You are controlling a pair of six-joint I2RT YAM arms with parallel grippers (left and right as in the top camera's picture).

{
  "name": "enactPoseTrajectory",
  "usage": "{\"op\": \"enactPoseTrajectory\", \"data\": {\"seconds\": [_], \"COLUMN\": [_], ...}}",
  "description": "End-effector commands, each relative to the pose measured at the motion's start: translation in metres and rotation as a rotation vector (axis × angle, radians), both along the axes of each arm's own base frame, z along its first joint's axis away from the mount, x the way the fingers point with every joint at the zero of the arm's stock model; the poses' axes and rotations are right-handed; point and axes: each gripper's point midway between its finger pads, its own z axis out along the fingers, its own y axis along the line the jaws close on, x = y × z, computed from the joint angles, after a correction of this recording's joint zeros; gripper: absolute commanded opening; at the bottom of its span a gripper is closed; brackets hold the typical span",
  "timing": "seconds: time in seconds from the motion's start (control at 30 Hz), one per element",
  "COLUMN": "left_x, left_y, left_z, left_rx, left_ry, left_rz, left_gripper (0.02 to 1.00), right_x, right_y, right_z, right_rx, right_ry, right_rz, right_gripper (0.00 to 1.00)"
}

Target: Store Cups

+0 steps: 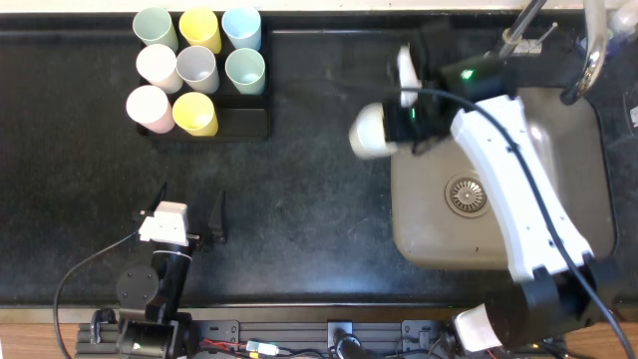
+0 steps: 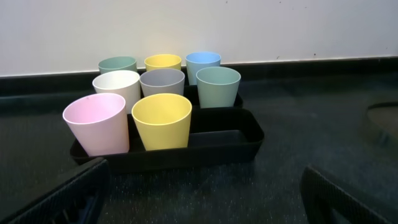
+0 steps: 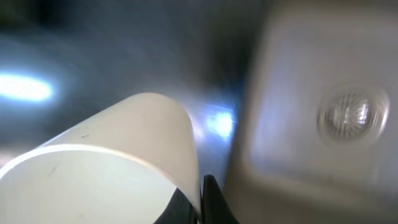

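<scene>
On the dark speckled bench [image 1: 299, 199], left of the grey metal sink [image 1: 429, 229], a black sectioned plastic tray [image 1: 247, 124] is seen with eight pastel plastic cups [image 1: 196, 68] stood upright in it and one corner compartment bare, so the transfer of a ninth is judged to be the step in hand. A white plastic cup [image 1: 371, 131] is gripped, lifted and tilted, by the right pincer [image 1: 399, 115] near the sink's left edge, well apart from the tray, while the left pincer [image 1: 189, 209] is held open, low over the bench and facing the tray. What is called for next, it is judged, is a reach across the bench to the bare compartment, with the cup righted, lowered in and released.
</scene>
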Motion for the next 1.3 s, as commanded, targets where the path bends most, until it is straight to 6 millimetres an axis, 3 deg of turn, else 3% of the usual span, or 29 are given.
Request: {"op": "enactPoseTrajectory", "data": {"seconds": [0.03,0.13,0.23,0.37,0.57,0.73,1.1,1.3], "left_x": [-0.001,-0.001,-0.001,-0.001,-0.001,-0.001,-0.001,-0.001], "left_y": [-0.001,-0.001,-0.001,-0.001,-0.001,-0.001,-0.001,-0.001], "left_z": [0.001,0.001,0.001,0.001,0.001,0.001,0.001,0.001], "left_rx": [-0.015,-0.015,-0.015,-0.015,-0.015,-0.015,-0.015,-0.015], "left_ry": [-0.003,-0.003,-0.003,-0.003,-0.003,-0.003,-0.003,-0.003], "left_rz": [-0.003,-0.003,-0.003,-0.003,-0.003,-0.003,-0.003,-0.003], "left_gripper": [1.000,1.000,1.000,1.000,1.000,1.000,0.998,1.000], "right_x": [0.006,0.003,0.000,0.000,0.005,0.012,0.026,0.035], "right_y": [0.043,0.074,0.112,0.161,0.200,0.211,0.221,0.221], "right_z": [0.127,0.169,0.176,0.148,0.083,0.045,-0.016,-0.034], "right_rx": [0.133,0.203,0.254,0.257,0.179,0.127,0.046,0.018], "right_ry": [-0.315,-0.385,-0.366,-0.283,-0.150,-0.089,-0.002,0.002], "right_rz": [0.027,0.032,0.055,0.079,0.064,0.039,-0.008,-0.043], "right_gripper": [0.045,0.042,0.045,0.047,0.047,0.045,0.045,0.045]}}
